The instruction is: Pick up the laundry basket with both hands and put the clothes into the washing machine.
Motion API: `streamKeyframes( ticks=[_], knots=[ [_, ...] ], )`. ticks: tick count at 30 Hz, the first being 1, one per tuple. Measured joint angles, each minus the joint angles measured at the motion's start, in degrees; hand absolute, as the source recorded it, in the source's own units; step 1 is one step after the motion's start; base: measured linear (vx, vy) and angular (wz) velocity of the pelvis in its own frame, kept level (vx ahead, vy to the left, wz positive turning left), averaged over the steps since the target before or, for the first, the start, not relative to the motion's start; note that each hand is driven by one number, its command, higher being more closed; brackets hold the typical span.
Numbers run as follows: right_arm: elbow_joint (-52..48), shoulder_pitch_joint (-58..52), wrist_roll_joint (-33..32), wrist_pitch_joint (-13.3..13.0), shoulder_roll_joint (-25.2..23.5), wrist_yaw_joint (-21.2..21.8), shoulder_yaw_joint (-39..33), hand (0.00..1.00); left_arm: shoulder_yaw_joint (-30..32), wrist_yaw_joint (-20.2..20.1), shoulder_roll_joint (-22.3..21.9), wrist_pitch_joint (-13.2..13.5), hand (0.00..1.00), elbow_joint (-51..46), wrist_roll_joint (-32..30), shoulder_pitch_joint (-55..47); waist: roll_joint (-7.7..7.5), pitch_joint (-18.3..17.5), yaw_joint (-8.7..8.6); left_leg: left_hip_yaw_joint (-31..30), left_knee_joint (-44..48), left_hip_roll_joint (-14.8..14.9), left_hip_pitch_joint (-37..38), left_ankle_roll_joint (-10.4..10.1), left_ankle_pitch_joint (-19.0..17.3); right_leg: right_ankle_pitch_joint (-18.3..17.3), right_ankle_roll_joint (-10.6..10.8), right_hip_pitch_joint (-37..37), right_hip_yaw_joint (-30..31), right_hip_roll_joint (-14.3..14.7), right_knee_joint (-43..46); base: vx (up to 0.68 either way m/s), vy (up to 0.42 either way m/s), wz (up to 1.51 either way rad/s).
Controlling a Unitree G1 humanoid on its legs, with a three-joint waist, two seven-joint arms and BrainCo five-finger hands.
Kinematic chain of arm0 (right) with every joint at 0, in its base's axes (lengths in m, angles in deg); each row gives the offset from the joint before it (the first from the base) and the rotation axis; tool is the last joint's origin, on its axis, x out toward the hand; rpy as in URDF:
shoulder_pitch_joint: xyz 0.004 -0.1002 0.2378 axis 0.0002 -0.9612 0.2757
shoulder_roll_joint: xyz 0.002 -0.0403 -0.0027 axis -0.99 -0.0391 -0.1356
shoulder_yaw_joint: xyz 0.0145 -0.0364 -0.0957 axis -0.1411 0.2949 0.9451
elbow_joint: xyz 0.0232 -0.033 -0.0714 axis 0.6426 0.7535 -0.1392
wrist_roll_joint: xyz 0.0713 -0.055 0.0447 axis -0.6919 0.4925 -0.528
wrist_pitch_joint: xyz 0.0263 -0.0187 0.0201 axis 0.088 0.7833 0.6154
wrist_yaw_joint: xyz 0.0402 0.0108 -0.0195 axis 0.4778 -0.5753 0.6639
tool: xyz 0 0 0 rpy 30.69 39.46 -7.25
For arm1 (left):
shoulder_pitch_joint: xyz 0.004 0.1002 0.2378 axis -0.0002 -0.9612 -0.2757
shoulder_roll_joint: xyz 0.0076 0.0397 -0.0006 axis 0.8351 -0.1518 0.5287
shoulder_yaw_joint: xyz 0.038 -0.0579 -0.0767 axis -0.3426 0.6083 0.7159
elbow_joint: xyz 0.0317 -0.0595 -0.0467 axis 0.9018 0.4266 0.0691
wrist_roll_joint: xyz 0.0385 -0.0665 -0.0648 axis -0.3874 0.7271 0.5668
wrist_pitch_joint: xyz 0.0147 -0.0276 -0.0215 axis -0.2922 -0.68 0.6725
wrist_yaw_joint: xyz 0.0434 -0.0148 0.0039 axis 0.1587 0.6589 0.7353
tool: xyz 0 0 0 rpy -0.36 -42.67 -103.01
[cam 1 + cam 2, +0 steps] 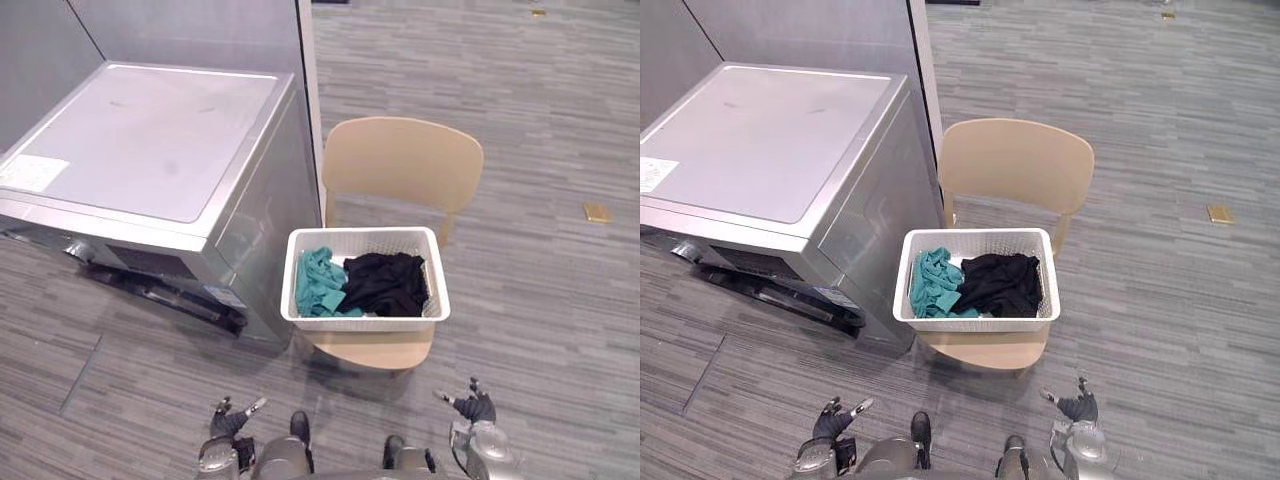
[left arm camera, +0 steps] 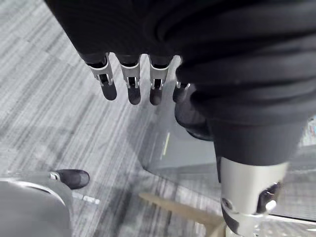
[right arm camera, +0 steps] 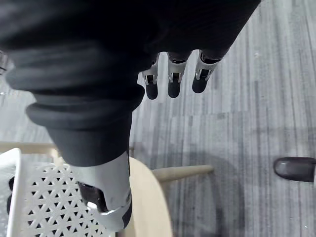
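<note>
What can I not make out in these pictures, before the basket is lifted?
Washer door: both eye views look down on its top, so the front is steeply foreshortened; open or shut, cannot tell.
Chair seat: mostly hidden under the basket, eye views.
Clothes: whatever lies beneath the top teal and black pieces is hidden by them.
Yellow object on the floor, eye views: too small to identify.

No text can be read. A white label sits on the front left corner of the washer top, its print too small to make out.
</note>
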Motion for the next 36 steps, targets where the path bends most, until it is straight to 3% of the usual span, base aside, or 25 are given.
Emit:
streamKeyframes(
  ticks=[5,7,8,9,10,13,14,15,16,18,19,20,21,22,23,24,25,26,28,30,32,36],
  knots=[
    [2.3,0.5,-0.3,0.1,-0.3,0.1,0.1,0.00,2.1,0.1,-0.3,0.2,0.00,0.9,-0.1,0.6,-0.60,-0.1,0.06,-4.2,-0.5,-2.1,-1.9,0.2,2.8,0.0,0.2,1.1,-5.2,-1.3,-0.4,-0.02,0.005,0.57],
    [2.4,1.0,-1.2,0.1,-0.2,0.0,-0.1,0.00,2.7,0.2,-0.9,0.2,0.00,-0.1,-0.1,2.2,-0.83,-0.1,-0.12,-4.1,1.0,-3.3,-7.9,-0.5,7.3,-0.1,0.2,-0.8,-11.7,-3.6,1.4,-0.14,0.046,1.43],
    [2.4,1.1,-1.3,0.1,-0.4,0.0,-0.2,0.00,3.0,0.3,-1.1,0.2,0.00,-0.3,-0.1,2.8,-1.29,0.4,-0.25,-0.6,1.9,-2.7,-8.8,0.6,6.3,-0.1,-0.1,-1.1,-13.2,-4.2,1.3,-0.15,0.090,1.20],
    [2.8,2.7,-1.8,0.1,-0.3,-0.1,-0.6,0.00,2.9,0.7,-1.3,0.0,0.00,0.0,-0.1,2.9,-0.99,0.9,-0.05,8.3,6.5,-0.1,-9.8,3.8,3.5,-0.1,-0.1,-1.0,-15.4,-5.1,1.8,-0.11,0.118,0.92],
    [2.8,3.6,-2.2,0.1,-0.2,-0.2,-1.3,0.00,2.7,1.1,-1.3,0.0,0.00,0.1,-0.1,2.5,-1.42,1.2,-0.06,13.9,10.8,2.0,-9.4,5.0,0.8,-0.1,-0.1,-0.6,-17.2,-6.8,2.8,-0.07,0.128,0.86],
    [4.3,5.0,-2.2,0.1,1.2,-0.5,-2.1,0.00,2.6,1.4,-1.3,0.1,0.00,1.5,-0.1,2.6,-1.07,1.1,-0.44,18.2,14.9,6.7,-7.2,4.3,-1.9,1.0,1.9,1.1,-20.3,-9.5,2.7,-0.01,0.228,0.75],
    [6.1,6.2,-2.2,0.2,2.3,-0.6,-2.4,0.00,2.5,1.7,-1.0,0.1,0.00,3.0,-0.3,3.0,0.57,1.0,-1.33,19.5,11.9,6.9,-6.1,2.0,-4.6,2.7,4.5,2.9,-22.9,-9.7,0.8,-0.03,0.377,0.73],
    [6.5,6.5,-2.2,0.3,2.1,-0.6,-2.4,0.00,2.4,1.7,-0.6,0.1,0.00,3.4,-0.4,3.4,-0.03,1.1,-1.26,19.3,11.4,6.1,-6.1,2.3,-4.2,3.0,4.7,3.0,-23.0,-10.2,0.4,-0.03,0.395,0.66],
    [7.2,6.9,-2.3,0.6,1.2,-0.5,-2.3,0.00,1.9,2.1,-0.1,0.0,0.00,3.5,-0.5,3.6,-1.39,1.0,-1.28,18.8,7.9,3.3,-5.5,2.9,-2.8,4.1,4.9,3.4,-23.9,-11.1,-1.7,-0.02,0.270,0.53],
    [8.0,6.6,-2.8,0.7,0.2,-0.3,-2.5,0.00,-1.0,2.2,1.7,0.0,0.00,3.6,-1.2,4.6,-2.70,0.5,-1.73,14.8,2.5,-3.2,-5.0,4.7,-0.4,5.2,5.6,4.9,-24.2,-13.3,-4.1,0.00,0.304,1.01],
    [8.6,6.5,-2.9,0.8,0.4,-0.2,-2.7,0.00,-1.8,2.2,1.7,0.0,0.00,3.6,-1.4,4.9,-2.62,0.6,-1.74,13.9,2.5,-4.4,-4.8,5.1,-0.9,5.2,5.7,5.6,-24.6,-14.5,-3.1,0.02,0.295,1.04],
    [10.0,6.8,-2.9,1.4,0.8,0.0,-2.8,0.00,-2.4,2.1,1.3,0.1,0.00,3.5,-1.5,5.1,-1.93,1.1,-1.58,12.8,2.8,-6.3,-3.8,7.0,-2.3,5.2,5.7,5.5,-24.8,-18.0,3.2,0.03,0.194,0.63],
    [10.2,7.0,-2.9,1.5,0.8,0.0,-2.6,0.00,-2.4,2.1,1.3,0.1,0.00,3.5,-1.5,4.7,-1.71,1.2,-1.60,12.5,2.8,-6.9,-3.1,7.4,-2.5,5.4,5.3,4.9,-24.4,-19.5,6.7,0.06,0.268,0.51],
    [10.2,7.2,-2.9,1.6,0.8,0.1,-1.6,0.00,-2.4,2.1,1.4,0.1,0.00,3.5,-1.5,3.9,-0.88,1.6,-1.62,11.6,2.8,-7.5,-1.7,8.1,-3.0,5.9,-2.4,1.8,-21.3,-21.9,16.2,0.05,0.214,0.27],
    [10.2,7.4,-2.9,1.6,0.9,0.1,-1.0,0.00,-2.4,2.1,1.5,0.0,0.00,3.5,-1.5,3.7,-0.39,1.9,-1.74,10.9,2.7,-7.5,-1.1,8.4,-3.2,5.2,-5.2,-0.7,-18.1,-22.0,20.7,0.06,0.207,0.40],
    [10.2,7.6,-2.8,1.6,0.7,0.1,0.7,0.00,-2.5,2.2,2.0,0.1,0.00,3.4,-1.4,3.6,-0.30,2.1,-2.19,9.8,2.1,-7.5,-0.2,8.4,-3.2,2.8,-3.8,-5.0,-10.5,-19.2,27.5,0.06,0.095,0.51],
    [10.2,8.2,-2.8,1.5,0.5,0.2,1.7,0.00,-2.4,2.3,2.8,0.1,0.00,3.4,-1.4,3.0,-0.53,2.1,-2.75,8.9,1.2,-7.5,0.5,8.4,-3.2,0.3,-0.4,-7.9,-4.4,-14.4,29.5,0.05,0.058,0.54],
    [10.2,8.4,-2.8,1.5,0.3,0.2,2.0,0.00,-2.4,2.3,3.0,0.1,0.00,3.4,-1.4,2.7,-0.65,2.2,-3.02,8.9,0.6,-7.5,1.1,8.4,-3.2,-0.8,0.8,-8.7,-1.9,-12.2,28.9,0.11,0.010,0.49],
    [10.3,8.2,-2.8,1.4,0.2,0.2,2.5,0.00,-2.0,2.3,2.6,0.1,0.00,3.4,-1.3,2.2,-1.30,2.5,-3.16,8.8,-0.7,-7.8,2.6,7.6,-2.7,-2.6,1.7,-10.3,4.3,-4.3,20.6,0.12,-0.022,0.39],
    [10.2,8.1,-2.8,1.4,-0.2,0.2,2.5,0.00,-1.9,2.3,2.1,0.2,0.00,3.5,-1.3,2.3,-1.89,2.3,-3.31,7.7,-0.1,-8.5,1.9,7.1,-2.4,-1.4,0.8,-10.6,7.7,-1.0,12.8,0.13,-0.065,0.58],
    [10.3,7.7,-2.8,1.5,-0.2,0.4,2.3,0.00,-1.8,2.3,0.2,0.3,0.00,3.8,-1.4,3.2,-1.47,2.3,-4.41,5.4,1.2,-8.4,1.2,6.4,-2.8,-0.4,-0.2,-9.6,5.6,-1.0,11.0,0.18,-0.093,0.61],
    [9.0,7.4,-2.5,1.4,-1.9,1.3,2.3,0.00,-1.8,1.4,-1.7,0.4,0.00,3.7,-1.6,3.8,-1.38,2.2,-3.02,4.2,0.6,-6.4,1.9,5.2,-2.4,-0.3,-0.9,-7.2,3.3,0.9,8.1,0.16,-0.108,0.14]
  ],
)
